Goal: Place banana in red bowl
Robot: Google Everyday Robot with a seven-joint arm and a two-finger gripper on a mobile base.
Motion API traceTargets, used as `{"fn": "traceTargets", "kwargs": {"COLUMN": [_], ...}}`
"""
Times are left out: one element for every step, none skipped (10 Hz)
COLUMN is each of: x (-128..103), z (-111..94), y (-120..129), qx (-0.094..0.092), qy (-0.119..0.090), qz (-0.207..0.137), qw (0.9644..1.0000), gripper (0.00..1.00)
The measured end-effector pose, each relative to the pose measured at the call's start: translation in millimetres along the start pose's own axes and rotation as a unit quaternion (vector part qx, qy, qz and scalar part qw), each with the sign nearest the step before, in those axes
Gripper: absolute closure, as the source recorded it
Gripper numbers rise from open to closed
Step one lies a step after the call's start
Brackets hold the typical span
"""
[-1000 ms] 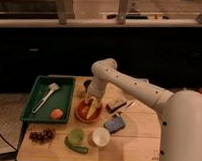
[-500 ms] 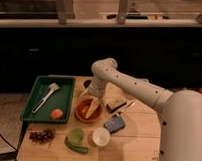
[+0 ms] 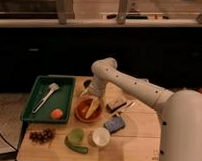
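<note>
The banana (image 3: pixel 94 107) is seen lying inside the red bowl (image 3: pixel 79 114), propped at a tilt against the far right of its inner wall. The gripper (image 3: pixel 89 90) is held just above the bowl's far rim with its jaws spread wide and nothing between them. The placing itself is judged done, so what is left is a clean withdrawal. The gripper is best lifted straight up before any sideways travel, so that the bowl's rim is not clipped and the leaning fruit is not tipped out. The jaws are best kept apart until the bowl is well cleared. The work is set on a light wooden table (image 3: pixel 140 141), crowded on the near side. A green tray (image 3: pixel 55 78) at the left holds a pale utensil (image 3: pixel 46 96) and a round orange fruit (image 3: pixel 56 113). A bunch of dark grapes (image 3: pixel 41 135), a light-green cup (image 3: pixel 76 134), a dark-green vegetable (image 3: pixel 77 146), a white cup (image 3: pixel 100 136) and a blue object (image 3: pixel 115 124) are ranged in front of and beside the bowl, so a low sweep is to be avoided. Behind the table a dark recess is seen under a pale ledge with upright posts.
</note>
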Motion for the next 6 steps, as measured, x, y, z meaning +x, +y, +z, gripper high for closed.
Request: {"fn": "traceTargets", "kwargs": {"x": [-0.2, -0.1, -0.2, -0.5, -1.0, -1.7], "z": [-0.7, -1.3, -1.5, -2.6, -4.1, -5.3], "y": [0.8, 0.8, 0.2, 0.7, 0.5, -0.3], "qx": [-0.001, -0.002, -0.001, 0.001, 0.004, 0.007], "qy": [0.001, 0.003, 0.005, 0.01, 0.014, 0.018], "qz": [0.0, 0.0, 0.0, -0.001, -0.003, -0.006], "qw": [1.0, 1.0, 1.0, 0.9999, 0.9999, 0.9998], "gripper": [0.2, 0.2, 0.2, 0.2, 0.2, 0.2]}}
